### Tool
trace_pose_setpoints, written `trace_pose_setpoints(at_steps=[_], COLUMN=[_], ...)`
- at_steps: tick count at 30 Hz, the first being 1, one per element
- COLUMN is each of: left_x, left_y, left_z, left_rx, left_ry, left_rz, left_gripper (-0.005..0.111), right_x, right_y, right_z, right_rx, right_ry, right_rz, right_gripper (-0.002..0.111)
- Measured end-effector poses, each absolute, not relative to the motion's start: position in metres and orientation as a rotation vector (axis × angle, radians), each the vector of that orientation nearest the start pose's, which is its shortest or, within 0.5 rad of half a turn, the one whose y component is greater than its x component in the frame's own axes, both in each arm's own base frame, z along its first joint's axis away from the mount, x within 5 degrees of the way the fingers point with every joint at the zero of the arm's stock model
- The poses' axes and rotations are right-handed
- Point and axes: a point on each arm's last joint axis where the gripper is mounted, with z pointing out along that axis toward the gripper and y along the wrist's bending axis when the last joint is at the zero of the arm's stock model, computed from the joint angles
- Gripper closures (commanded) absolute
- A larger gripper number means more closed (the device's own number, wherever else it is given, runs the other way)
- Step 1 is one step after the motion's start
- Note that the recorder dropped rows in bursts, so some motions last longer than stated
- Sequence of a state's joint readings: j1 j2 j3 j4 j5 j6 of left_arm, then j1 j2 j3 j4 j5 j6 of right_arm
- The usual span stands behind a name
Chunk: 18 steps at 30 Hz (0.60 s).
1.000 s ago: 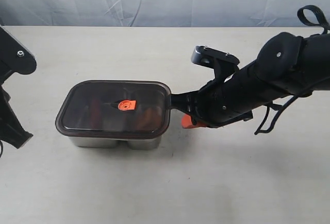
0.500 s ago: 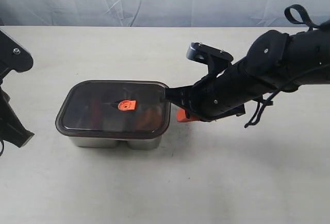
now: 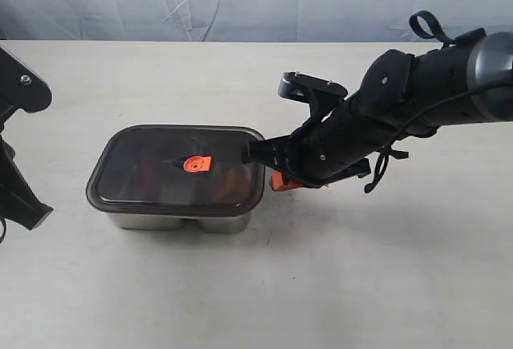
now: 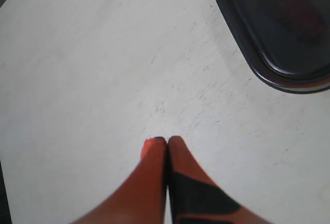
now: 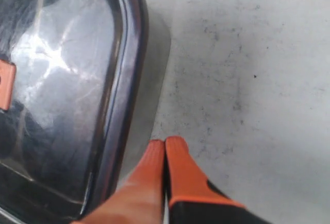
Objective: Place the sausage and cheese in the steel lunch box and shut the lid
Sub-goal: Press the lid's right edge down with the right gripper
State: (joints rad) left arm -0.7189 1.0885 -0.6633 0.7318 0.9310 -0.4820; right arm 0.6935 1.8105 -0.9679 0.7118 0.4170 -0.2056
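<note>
**Lid on the box, sealing in hand**

The lid [image 3: 176, 164] lies over the steel lunch box [image 3: 180, 221] at left-centre of the exterior frame. Dim shapes under the smoky plastic are probably the sausage [image 3: 149, 171] on the left and the cheese [image 3: 231, 177] on the right.

The right hand [image 5: 164, 144] is closed and empty, low over the table [image 3: 361, 285] just beside the lid's right rim; whether it touches the rim cannot be told. The left hand [image 4: 166, 140] is also closed and empty, over bare table well apart from the box.

Filling looks done, and closing is the step in hand. Whether the lid is fully seated cannot be told. The next move likely calls for lifting the closed tips onto the rim and pressing down evenly without sliding the box.
</note>
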Motion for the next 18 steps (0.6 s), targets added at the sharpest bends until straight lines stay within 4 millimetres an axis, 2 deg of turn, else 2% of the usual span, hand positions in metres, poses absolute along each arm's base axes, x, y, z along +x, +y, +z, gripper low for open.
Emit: trace_pose_setpoints(at_steps=[18], left_x=[0.1678], left_y=[-0.0820], left_z=[0.2594], left_rx=[0.735], left_ry=[2.388], left_rz=[0.483], left_gripper=[0.106], right_x=[0.2512], right_y=[0.2383], right_z=[0.1555], right_rx=[-0.366], right_ry=[2.748], right_rz=[0.698], right_gripper=[0.109])
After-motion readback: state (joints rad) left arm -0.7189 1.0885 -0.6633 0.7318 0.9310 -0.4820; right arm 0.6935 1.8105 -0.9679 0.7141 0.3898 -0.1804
